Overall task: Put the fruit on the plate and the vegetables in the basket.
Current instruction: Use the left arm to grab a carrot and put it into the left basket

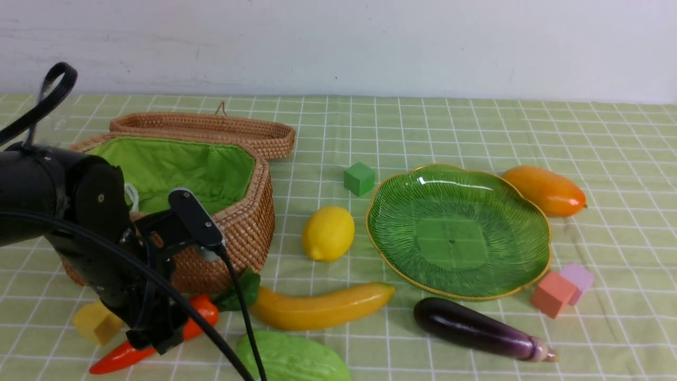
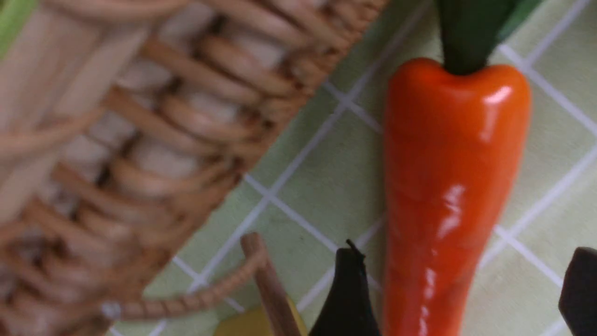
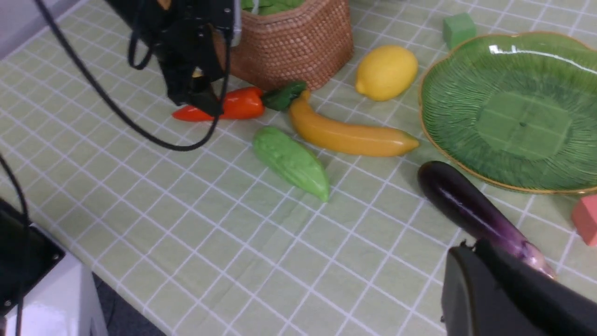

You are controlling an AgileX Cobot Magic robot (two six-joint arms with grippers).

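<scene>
A: Where was the carrot [image 1: 200, 316]?

B: It was lying on the cloth just in front of the basket [image 1: 248, 227], with its leaf top toward the banana [image 1: 322, 308]. In the front view the left gripper [image 1: 153, 341] covered its middle, so the fingers could not be read there.

A: And from the left wrist?

B: That view settled it. Two dark fingertips [image 2: 347, 294] stood wide apart with the carrot's tapering body between them, flat on the cloth and not gripped. The basket's wicker wall ran close alongside.

A: The right gripper [image 3: 471, 261]?

B: Only its own wrist camera caught it. It was closed and held nothing, high above the table.

A: And the rest?

B: The lemon [image 1: 328, 233] sat between the basket and the plate [image 1: 455, 211], and the gourd [image 1: 293, 360] lay at the near edge. The mango [image 1: 547, 190], just beside the plate's far right rim, showed in the front view alone.
</scene>
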